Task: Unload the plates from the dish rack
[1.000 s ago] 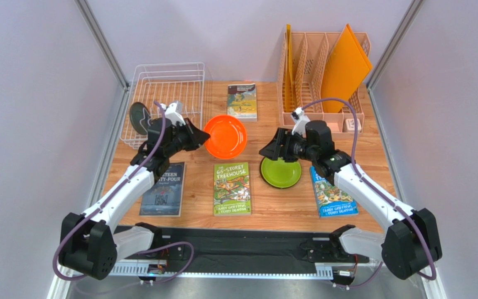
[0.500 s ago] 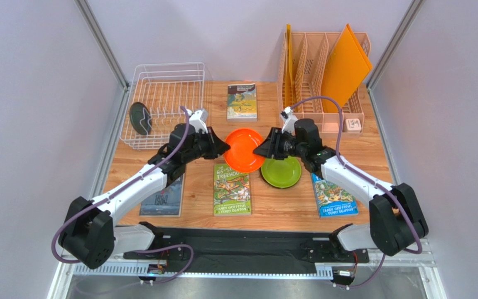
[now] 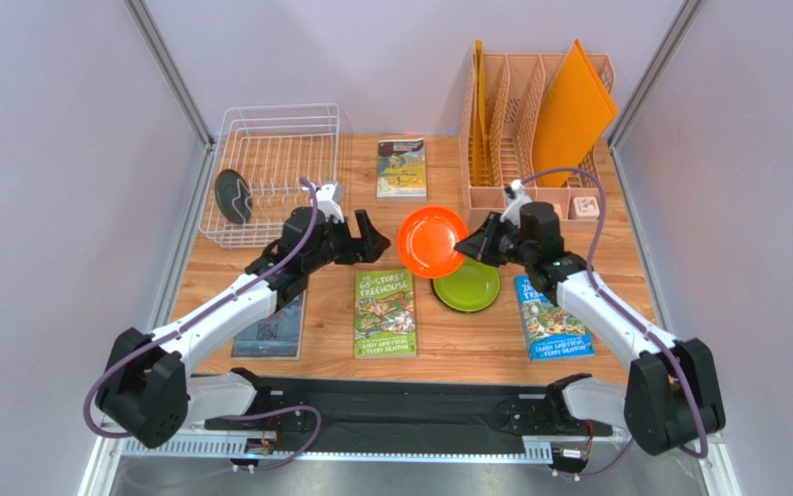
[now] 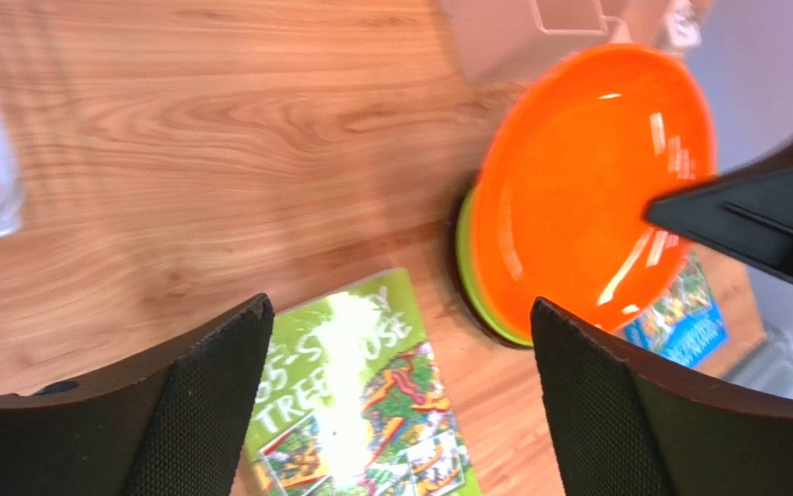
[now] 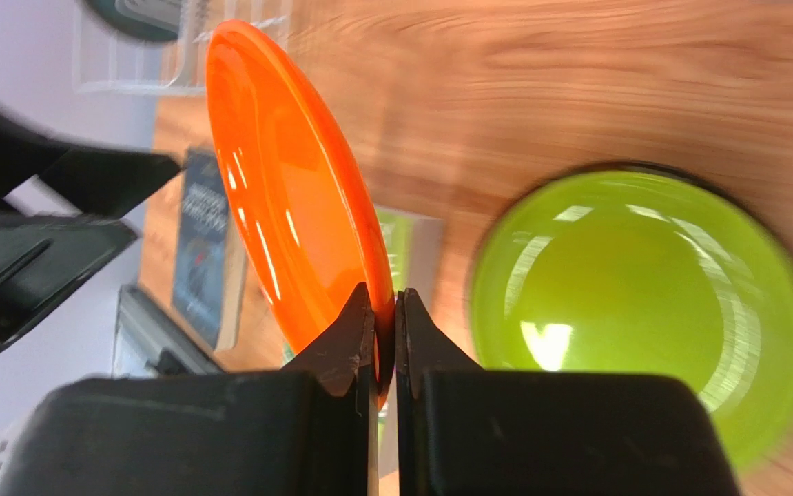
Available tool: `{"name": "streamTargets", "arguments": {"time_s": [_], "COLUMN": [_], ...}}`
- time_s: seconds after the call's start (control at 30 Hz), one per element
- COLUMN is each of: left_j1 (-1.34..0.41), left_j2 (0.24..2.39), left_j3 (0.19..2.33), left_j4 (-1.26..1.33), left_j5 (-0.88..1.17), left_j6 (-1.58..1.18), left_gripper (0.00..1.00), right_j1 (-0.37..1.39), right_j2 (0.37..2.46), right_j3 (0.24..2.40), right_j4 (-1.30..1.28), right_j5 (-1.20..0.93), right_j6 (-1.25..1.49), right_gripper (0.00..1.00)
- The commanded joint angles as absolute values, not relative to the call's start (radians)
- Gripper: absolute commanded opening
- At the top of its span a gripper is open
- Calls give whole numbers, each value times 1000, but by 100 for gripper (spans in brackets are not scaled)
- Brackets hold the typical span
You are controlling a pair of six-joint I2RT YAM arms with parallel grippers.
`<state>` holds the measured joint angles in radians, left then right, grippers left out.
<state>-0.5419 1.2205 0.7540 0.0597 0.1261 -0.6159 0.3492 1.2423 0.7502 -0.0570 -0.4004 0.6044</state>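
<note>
- Right wrist view: the orange plate (image 5: 286,207) stands on edge, its rim pinched between the closed jaws of the right gripper (image 5: 386,320). It is off the table and just beside the green plate (image 5: 638,310).
- The green plate lies flat on the table (image 3: 323,310). A dark rim shows under it, but you cannot tell what that is.
- The teal plate (image 3: 232,196) stands in the rack (image 3: 281,106), well apart and not yet unloaded.
- The left gripper (image 3: 372,238) is spread wide with nothing in it, near the orange plate but clear of it.
- Your step, as I judge it, is setting the orange plate on the green one. Tip it flat first and centre it over the green plate. Lower it until it rests before you part the jaws.
- The grip is only a thin pinch at the rim, so turn slowly; a glossy plate may slip.
- Keep the left gripper out of the swing, then send it to the rack.
</note>
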Motion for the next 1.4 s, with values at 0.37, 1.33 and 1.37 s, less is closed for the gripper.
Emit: {"name": "streamTargets", "arguments": {"time_s": [0.37, 1.33, 1.37], "left_j1": [-540, -328, -305], "left_j2": [1045, 1055, 1061], "left_j3": [854, 851, 854], "left_j4": [-137, -132, -135], "left_j5": [-480, -396, -393], "left_j6": [-316, -314, -316], "left_gripper": [100, 100, 100], "right_j1": [179, 160, 161], "right_j2": [1117, 1325, 1309], "right_j3": [658, 705, 722], "right_j4": [-340, -334, -368], "right_j5": [-261, -297, -269], "right_j6": [568, 537, 514], "right_gripper": [0, 65, 66]}}
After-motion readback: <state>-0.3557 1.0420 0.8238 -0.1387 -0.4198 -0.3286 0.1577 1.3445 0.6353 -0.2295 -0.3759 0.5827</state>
